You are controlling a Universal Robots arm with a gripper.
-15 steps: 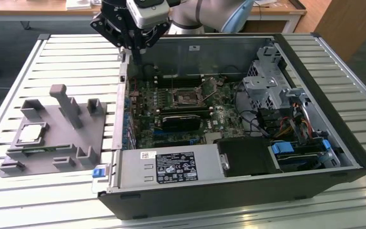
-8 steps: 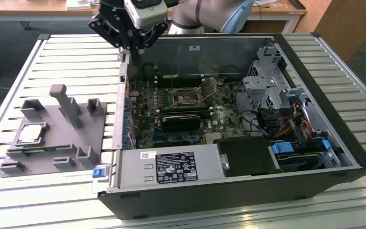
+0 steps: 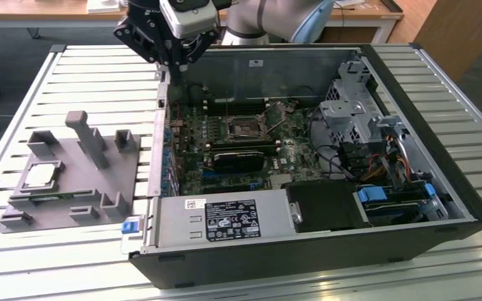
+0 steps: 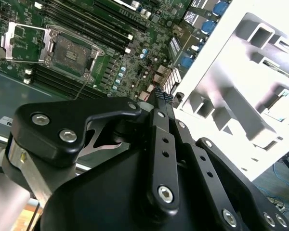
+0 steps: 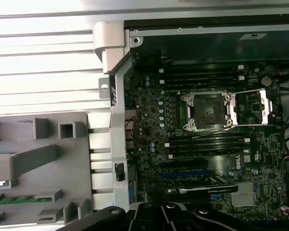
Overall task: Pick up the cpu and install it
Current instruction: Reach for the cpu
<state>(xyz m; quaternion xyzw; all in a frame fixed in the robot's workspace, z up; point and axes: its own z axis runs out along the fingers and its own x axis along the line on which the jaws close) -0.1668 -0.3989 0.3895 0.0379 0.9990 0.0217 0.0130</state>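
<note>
The cpu lies flat, silver top up, in a recess of the grey holder on the slatted desk. It is well apart from the gripper, off toward the exterior view's left and nearer that camera. The gripper hangs above the wall of the open computer case on the holder's side, near the case's far corner. In the second wrist view its black fingers meet at the tips, closed on nothing.

Below and beyond the gripper spreads the green motherboard. The empty processor socket sits away from the gripper toward the board's middle, with dark memory slots running along both sides of it. The socket's metal retention frame is swung open and lies beside the socket on the side away from the holder. In the first wrist view a narrow green memory stick rests in a slot of the holder – apart from the gripper, across the case wall.
</note>
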